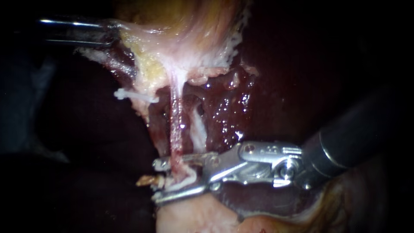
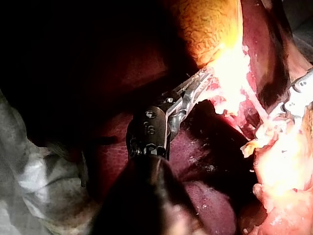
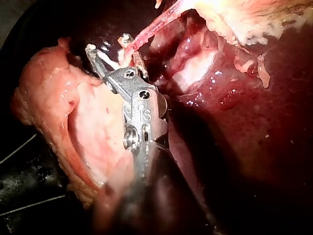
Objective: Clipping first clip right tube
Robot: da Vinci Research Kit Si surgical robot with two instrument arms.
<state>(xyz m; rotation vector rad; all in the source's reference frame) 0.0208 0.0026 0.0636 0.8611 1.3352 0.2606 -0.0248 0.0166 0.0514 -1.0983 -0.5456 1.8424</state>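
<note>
A thin pink tube [image 1: 176, 125] runs down from the gallbladder [image 1: 189, 26] and passes between the jaws of my right instrument [image 1: 156, 181]. The jaws are open, one on each side of the tube's lower end, with a gap showing. A paler strand [image 1: 198, 131] lies just right of the tube and goes behind the upper jaw. The right wrist view shows the same tube [image 3: 156, 23] crossing the open jaws of the right instrument [image 3: 110, 46]. My left instrument [image 1: 113, 34] is shut on the gallbladder's pale edge at upper left, also seen in its wrist view [image 2: 198, 83].
Dark red liver [image 1: 267, 99] lies behind and to the right of the tubes. A pale pink mass of tissue [image 1: 194, 215] sits directly under the right instrument's jaws. A small white plastic clip sticks out left of the tube. A second instrument [image 2: 298, 93] shows at the far side.
</note>
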